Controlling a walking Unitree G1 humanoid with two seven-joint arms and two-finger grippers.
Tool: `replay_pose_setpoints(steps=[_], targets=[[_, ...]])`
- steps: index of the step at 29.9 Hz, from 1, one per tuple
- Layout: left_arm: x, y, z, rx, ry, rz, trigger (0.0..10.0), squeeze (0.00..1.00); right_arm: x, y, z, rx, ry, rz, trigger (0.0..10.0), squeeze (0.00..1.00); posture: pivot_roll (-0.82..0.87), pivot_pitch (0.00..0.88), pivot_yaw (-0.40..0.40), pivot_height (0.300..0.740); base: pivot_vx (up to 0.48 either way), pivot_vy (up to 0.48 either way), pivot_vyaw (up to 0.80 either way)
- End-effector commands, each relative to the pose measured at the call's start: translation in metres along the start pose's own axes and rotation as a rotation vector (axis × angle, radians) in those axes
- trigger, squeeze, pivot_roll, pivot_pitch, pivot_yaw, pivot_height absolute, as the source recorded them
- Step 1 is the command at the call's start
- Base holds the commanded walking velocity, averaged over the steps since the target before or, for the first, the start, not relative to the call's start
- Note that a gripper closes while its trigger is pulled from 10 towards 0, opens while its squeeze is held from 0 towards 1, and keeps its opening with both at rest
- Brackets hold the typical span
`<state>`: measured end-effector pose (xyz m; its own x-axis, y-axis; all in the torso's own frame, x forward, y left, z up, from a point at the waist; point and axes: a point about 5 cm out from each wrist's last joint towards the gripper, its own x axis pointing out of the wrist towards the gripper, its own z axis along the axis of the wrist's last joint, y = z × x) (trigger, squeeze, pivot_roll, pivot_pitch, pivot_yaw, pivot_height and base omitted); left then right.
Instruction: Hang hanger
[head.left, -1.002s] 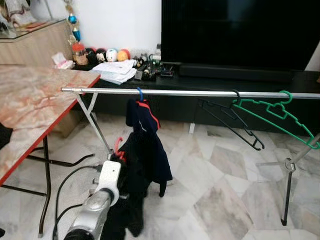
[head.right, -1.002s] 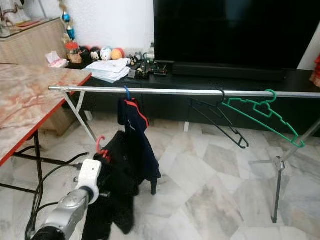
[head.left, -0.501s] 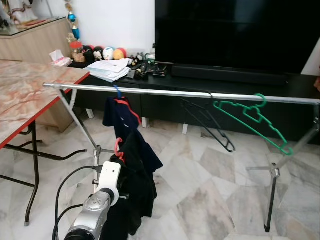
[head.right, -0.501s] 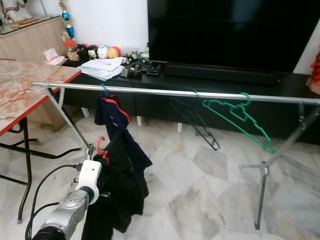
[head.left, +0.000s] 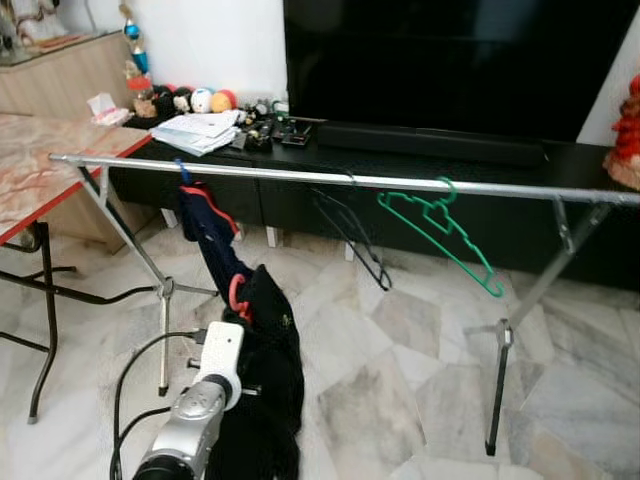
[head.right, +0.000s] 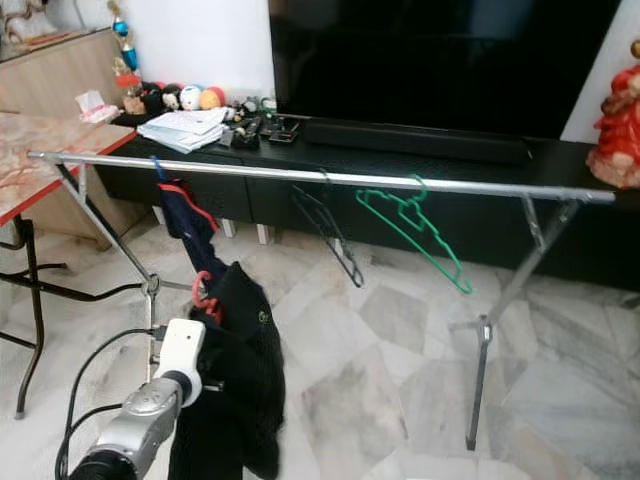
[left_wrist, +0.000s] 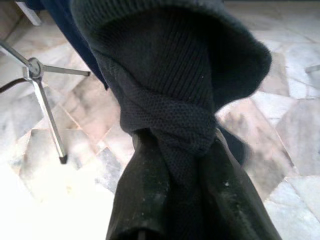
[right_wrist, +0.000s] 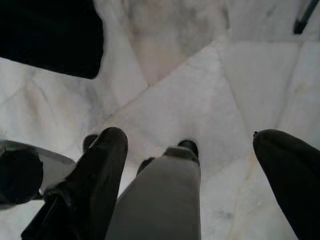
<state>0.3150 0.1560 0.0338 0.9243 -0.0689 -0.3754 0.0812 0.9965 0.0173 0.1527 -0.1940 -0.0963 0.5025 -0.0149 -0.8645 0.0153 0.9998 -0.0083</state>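
Since the earlier frame the camera has swung right: the rail (head.left: 300, 177) now spans the whole view and a red figurine (head.left: 625, 130) has come in. The left end effector (head.left: 240, 330) grips a black garment (head.left: 268, 390) on a red hanger (head.left: 236, 296), below the rail's left end. Right end effector (right_wrist: 200, 165) hangs with fingers spread. No writing is legible.

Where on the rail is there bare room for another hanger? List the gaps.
Free: the rail between the navy garment and the black hanger, and right of the green hanger. Crowded: where those two hangers hang close together.
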Motion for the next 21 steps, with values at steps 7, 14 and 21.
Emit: replay_pose_setpoints(steps=[7,14,21], targets=[[0.0012,0.0077,0.0131,-0.038,-0.068,0.051,10.0,0.0,0.0004,0.0013,0.0026,-0.037,-0.008,0.008,10.0,0.0,-0.09,0.0,0.068,0.74,0.0,0.0,0.0],[0.0015,0.0079,0.0127,-0.049,-0.065,0.041,10.0,0.0,0.0002,0.0016,0.0038,-0.034,-0.031,0.01,10.0,0.0,-0.09,0.0,0.07,0.74,0.184,0.0,0.08],[0.0019,0.0006,0.0116,-0.043,-0.062,0.001,10.0,0.0,0.0001,0.0017,0.0023,-0.031,-0.023,0.011,10.0,0.0,-0.09,0.0,0.07,0.74,0.295,0.0,0.0]])
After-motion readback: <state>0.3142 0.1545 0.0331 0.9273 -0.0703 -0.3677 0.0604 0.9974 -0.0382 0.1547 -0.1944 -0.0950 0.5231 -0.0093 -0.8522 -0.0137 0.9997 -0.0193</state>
